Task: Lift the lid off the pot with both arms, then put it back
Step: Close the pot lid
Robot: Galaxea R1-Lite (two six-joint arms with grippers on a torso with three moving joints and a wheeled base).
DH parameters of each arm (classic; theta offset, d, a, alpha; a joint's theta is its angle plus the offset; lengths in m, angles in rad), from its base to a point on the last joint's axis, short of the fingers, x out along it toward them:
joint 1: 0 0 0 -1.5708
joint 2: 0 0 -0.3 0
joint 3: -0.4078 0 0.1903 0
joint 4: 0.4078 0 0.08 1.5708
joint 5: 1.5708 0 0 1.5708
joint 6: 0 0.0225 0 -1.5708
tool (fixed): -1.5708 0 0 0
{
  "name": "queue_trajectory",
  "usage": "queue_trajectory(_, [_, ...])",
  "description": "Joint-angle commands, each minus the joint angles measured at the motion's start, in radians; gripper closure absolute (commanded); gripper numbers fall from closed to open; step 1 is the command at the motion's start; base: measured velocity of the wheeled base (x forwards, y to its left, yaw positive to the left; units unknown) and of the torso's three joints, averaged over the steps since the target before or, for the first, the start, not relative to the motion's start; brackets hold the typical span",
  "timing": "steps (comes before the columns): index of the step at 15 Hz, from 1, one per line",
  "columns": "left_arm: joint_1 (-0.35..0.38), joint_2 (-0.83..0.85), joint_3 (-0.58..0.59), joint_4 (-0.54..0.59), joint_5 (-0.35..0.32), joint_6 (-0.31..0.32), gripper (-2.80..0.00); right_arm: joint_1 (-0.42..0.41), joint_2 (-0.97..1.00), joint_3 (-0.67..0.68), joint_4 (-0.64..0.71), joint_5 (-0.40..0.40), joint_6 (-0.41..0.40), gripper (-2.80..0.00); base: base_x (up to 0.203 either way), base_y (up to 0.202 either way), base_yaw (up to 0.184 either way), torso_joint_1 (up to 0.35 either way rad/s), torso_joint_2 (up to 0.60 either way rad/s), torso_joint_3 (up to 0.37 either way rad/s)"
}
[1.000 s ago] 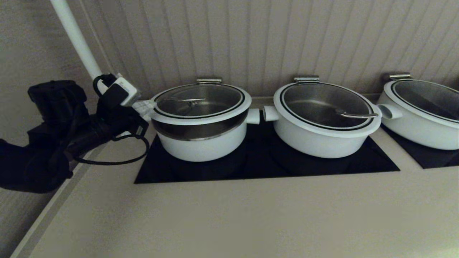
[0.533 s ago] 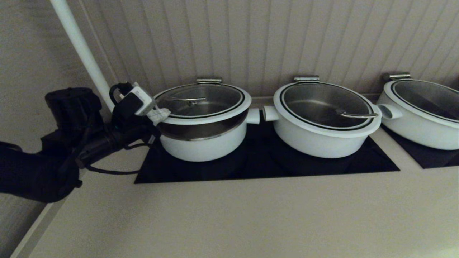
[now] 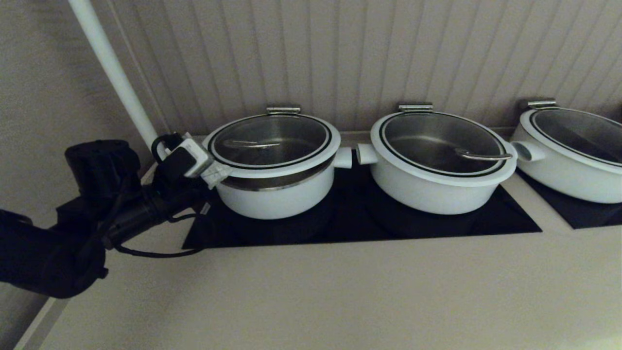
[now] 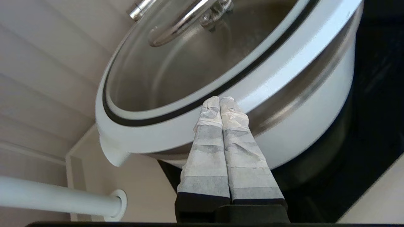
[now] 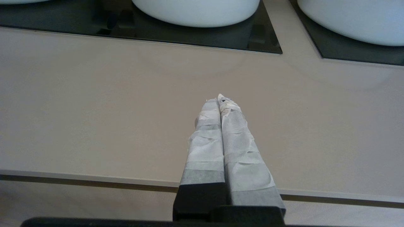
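The deep white pot (image 3: 277,199) stands at the left of the black hob. The lid (image 3: 272,141), glass with a white rim and a steel loop handle (image 3: 250,144), sits over it, with a steel band showing between rim and pot body. My left gripper (image 3: 218,171) is shut and empty at the lid's left edge. In the left wrist view its tips (image 4: 219,99) lie against the lid's white rim (image 4: 176,126), above the pot (image 4: 315,126). My right gripper (image 5: 220,98) is shut and empty over the bare counter near its front edge, out of the head view.
Two wider white pots (image 3: 437,165) (image 3: 573,150) stand to the right, side handles nearly touching the deep pot's. A white pipe (image 3: 112,73) runs up the wall behind my left arm. The panelled wall is close behind the pots. The beige counter (image 3: 340,291) lies in front.
My left arm has moved right and down along the pot's left side. The lid's left edge has come down with it, and the steel band under the rim has narrowed.
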Motion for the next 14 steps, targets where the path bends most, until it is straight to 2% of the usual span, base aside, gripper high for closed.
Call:
queue_trajectory(1, [0.0, 0.008, 0.012, -0.005, -0.001, 0.004, 0.0, 0.0, 0.001, 0.0, 0.0, 0.001, -0.001, 0.0, 0.0, 0.0, 0.0, 0.0, 0.0, 0.0])
queue_trajectory(14, [0.0, 0.073, 0.013, -0.007, -0.001, -0.002, 0.0, 0.0, 0.001, 0.0, 0.0, 0.001, -0.001, 0.0, 0.0, 0.0, 0.0, 0.0, 0.0, 0.0])
